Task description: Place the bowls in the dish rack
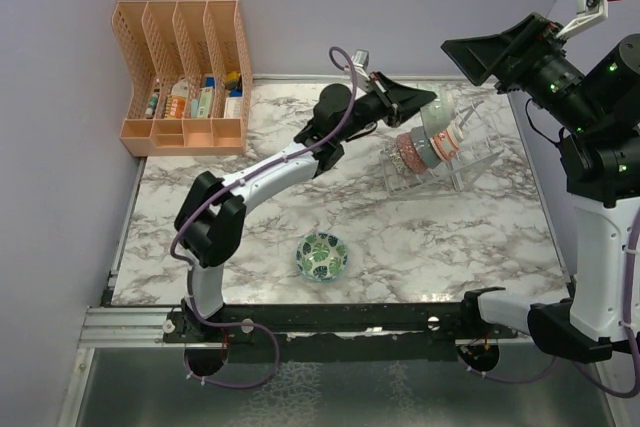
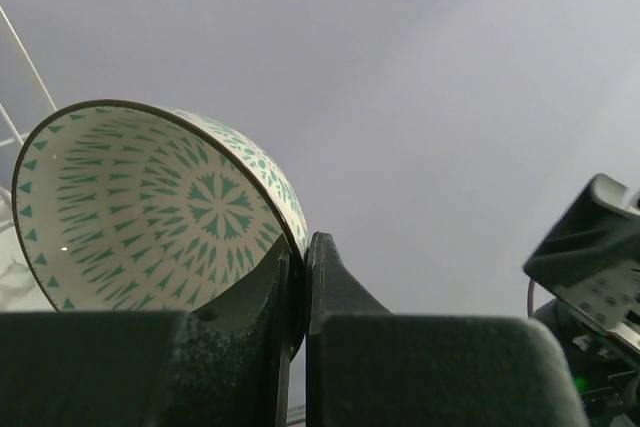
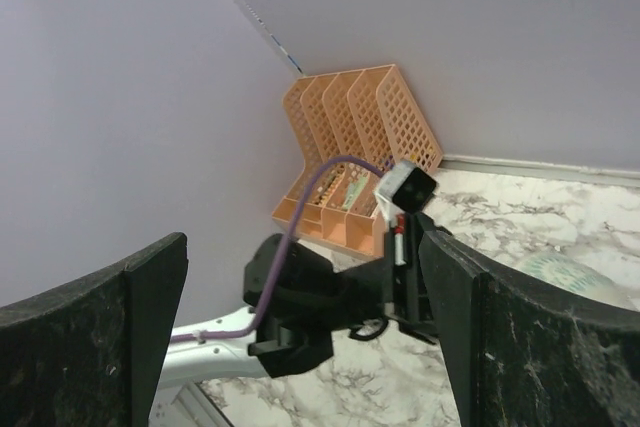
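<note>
From the top camera, your left tool (image 1: 422, 100) is reached out over the far right of the bench (image 1: 250, 217). It is clamped on a pale bowl (image 1: 441, 117) that hangs tilted at the far end of the dish rack (image 1: 470, 167). You cannot tell from here whether that bowl touches the rack. Several racked bowls (image 1: 418, 150) stand on edge in a tight row inside it, with a reddish one nearest you. A leaf-print bowl (image 1: 322, 256) sits alone, rim up, near the front of the bench and well apart from the rack. The orange file organiser (image 1: 185, 77) stands in the far left corner. Your right tool (image 1: 470, 57) is raised high at the right, near the rack's far right side.

In the left wrist view, the fingers (image 2: 350, 297) are pinched onto the pale bowl's rim, one inside the wall and one outside, with only the ceramic between them. The bowl's inside, covered in teal triangles, faces the camera. Thin rack wires show at the left edge.

In the right wrist view, the right tool's fingers (image 3: 90, 337) are spread wide with nothing between them. Through the gap you look down on the left arm (image 3: 300, 292), with the organiser behind it and the marbled bench to the right.
</note>
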Available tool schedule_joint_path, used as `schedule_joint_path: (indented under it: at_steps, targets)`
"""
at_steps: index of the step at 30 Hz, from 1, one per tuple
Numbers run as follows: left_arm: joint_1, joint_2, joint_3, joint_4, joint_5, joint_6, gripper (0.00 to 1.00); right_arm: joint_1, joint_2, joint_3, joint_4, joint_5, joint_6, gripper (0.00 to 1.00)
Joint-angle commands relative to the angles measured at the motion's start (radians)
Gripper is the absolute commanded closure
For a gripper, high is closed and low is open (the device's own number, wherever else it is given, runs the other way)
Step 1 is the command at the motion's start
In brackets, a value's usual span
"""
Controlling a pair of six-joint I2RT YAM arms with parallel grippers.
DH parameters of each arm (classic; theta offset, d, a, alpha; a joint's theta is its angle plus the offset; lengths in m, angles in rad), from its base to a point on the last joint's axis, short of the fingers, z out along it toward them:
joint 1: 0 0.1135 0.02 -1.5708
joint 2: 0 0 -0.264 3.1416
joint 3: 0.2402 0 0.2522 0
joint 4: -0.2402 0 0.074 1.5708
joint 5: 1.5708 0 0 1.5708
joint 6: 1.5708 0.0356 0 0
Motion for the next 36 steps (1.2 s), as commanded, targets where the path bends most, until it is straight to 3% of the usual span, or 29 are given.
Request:
schedule_joint_path:
  at_steps: [1,16,36]
  targets:
    - [-0.035,0.098,0.119,0.165,-0.019,-0.133,1.00,-0.007,0.026,0.061,-0.014,-0.045,-0.024,0.00]
    - [-0.069,0.357,0.288,0.304,-0.088,-0.279,1.00,-0.007,0.010,0.026,-0.041,-0.030,-0.072,0.00]
    - [-0.088,0.540,0.459,0.274,-0.120,-0.351,1.00,-0.007,0.012,0.026,-0.092,-0.019,-0.132,0.00]
